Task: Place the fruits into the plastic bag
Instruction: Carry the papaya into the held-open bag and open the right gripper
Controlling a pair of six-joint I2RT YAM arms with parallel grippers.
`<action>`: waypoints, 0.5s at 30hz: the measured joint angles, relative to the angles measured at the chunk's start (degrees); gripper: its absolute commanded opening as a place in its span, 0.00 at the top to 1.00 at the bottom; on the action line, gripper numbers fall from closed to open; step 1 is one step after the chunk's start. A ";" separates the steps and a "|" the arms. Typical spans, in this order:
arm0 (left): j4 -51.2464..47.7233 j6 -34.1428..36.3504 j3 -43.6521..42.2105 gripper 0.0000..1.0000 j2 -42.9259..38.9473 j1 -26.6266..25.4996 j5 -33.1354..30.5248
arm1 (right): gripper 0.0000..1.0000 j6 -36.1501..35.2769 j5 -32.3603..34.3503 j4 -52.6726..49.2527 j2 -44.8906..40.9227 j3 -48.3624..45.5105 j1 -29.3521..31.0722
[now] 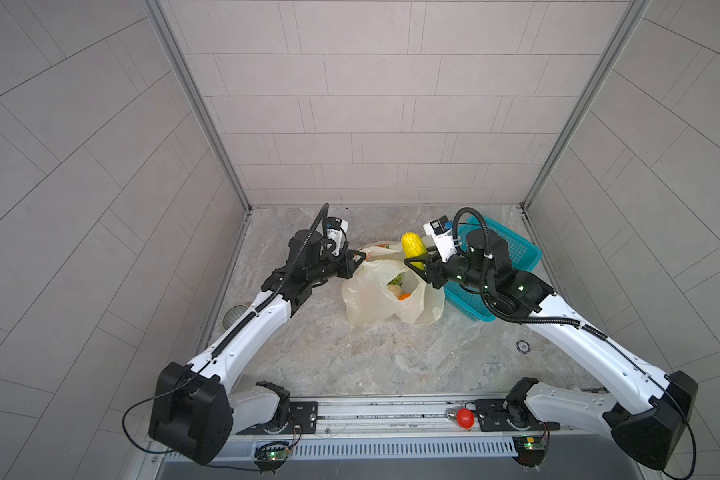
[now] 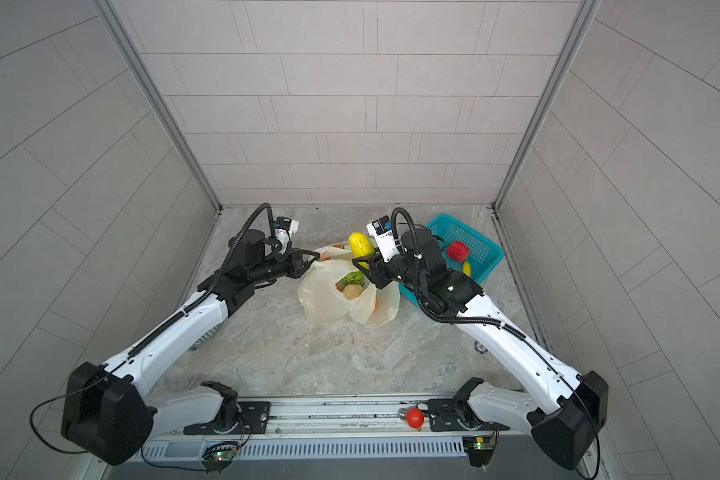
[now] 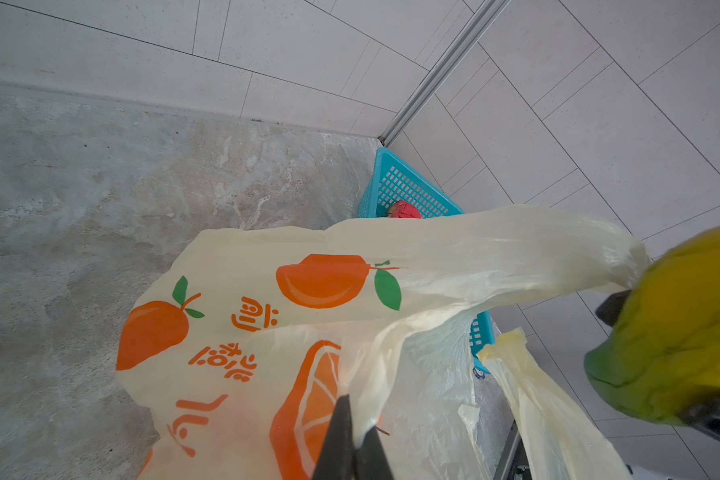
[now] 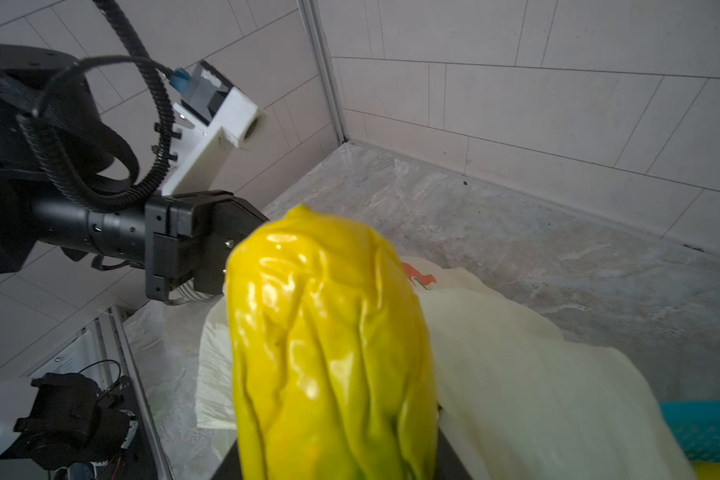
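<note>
The pale-yellow plastic bag [image 1: 371, 299] [image 2: 325, 299] [image 3: 242, 266] lies mid-floor with its mouth open. My left gripper [image 1: 359, 261] [image 2: 313, 257] [image 3: 352, 432] is shut on one loop handle and holds it up. My right gripper [image 1: 417, 265] [image 2: 362, 264] [image 4: 337, 453] is shut on a ridged yellow fruit [image 1: 413, 244] [image 2: 360, 244] [image 4: 329, 332] just above the far side of the bag's mouth. Inside the bag lie a bumpy green ball [image 2: 353, 277], a whitish fruit [image 2: 352, 293] and an orange one [image 1: 405, 296]. A bumpy red ball [image 2: 457, 251] [image 3: 404, 210] and a banana [image 2: 467, 269] sit in the basket.
The teal perforated basket [image 1: 516, 245] [image 2: 481, 241] [image 3: 404, 187] stands at the back right, against the right wall and partly under my right arm. A shiny red bulb [image 1: 464, 417] [image 2: 414, 417] rests on the front rail. Walls close in the left, back and right sides.
</note>
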 measured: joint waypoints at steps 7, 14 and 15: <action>-0.31 0.04 0.00 1.00 0.00 0.00 0.00 | 0.70 -0.48 5.25 -1.18 1.38 -3.26 -4.17; -0.85 0.07 0.00 1.00 0.00 0.00 0.00 | 0.69 -1.18 6.88 -2.67 2.99 -4.87 -4.87; -0.85 0.07 0.00 1.00 0.00 0.00 0.00 | 0.69 -1.25 6.84 -2.67 3.21 -4.85 -4.87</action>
